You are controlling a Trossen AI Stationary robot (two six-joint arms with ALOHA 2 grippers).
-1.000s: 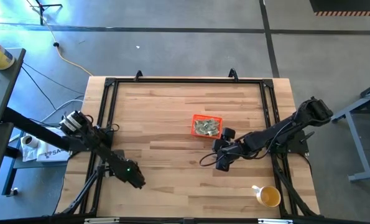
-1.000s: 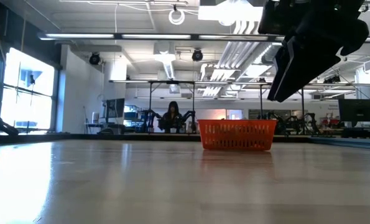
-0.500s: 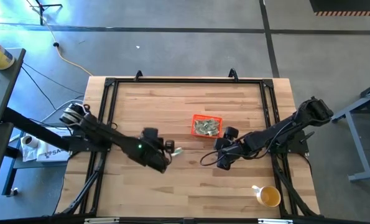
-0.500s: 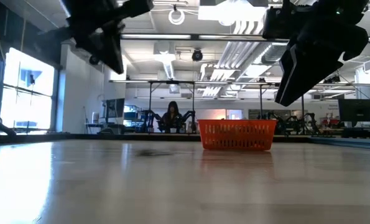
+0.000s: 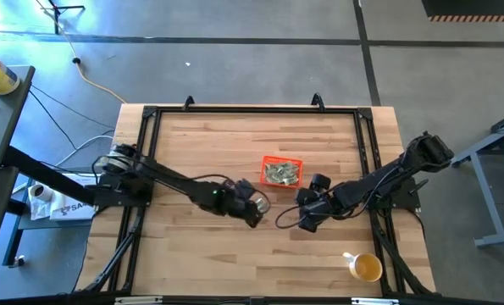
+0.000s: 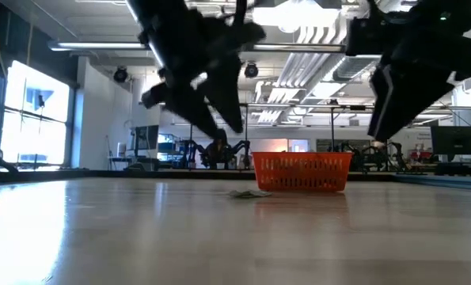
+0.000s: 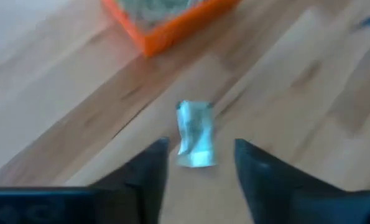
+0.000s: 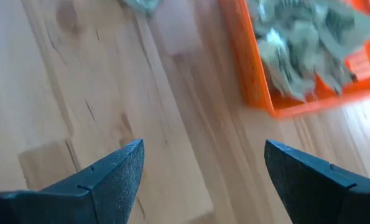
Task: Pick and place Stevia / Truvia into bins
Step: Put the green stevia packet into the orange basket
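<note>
Your left hand (image 5: 253,206) hangs over mid-worktop (image 5: 201,144) with its fingers apart around nothing; one sachet (image 7: 195,134) lies flat just beyond them, near the bin (image 5: 281,171) but outside it. You are at the pick: drop onto that sachet, close, then carry it over. Your right hand (image 5: 309,213) waits wide open beside the bin.

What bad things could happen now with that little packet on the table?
The sachet lies on the wood outside the orange bin, not in it, so it may stay left out. The left tool stands open right over it; a flat packet could slide away rather than get pinched. The right tool hangs open near the bin too, so the two arms might bump.
</note>
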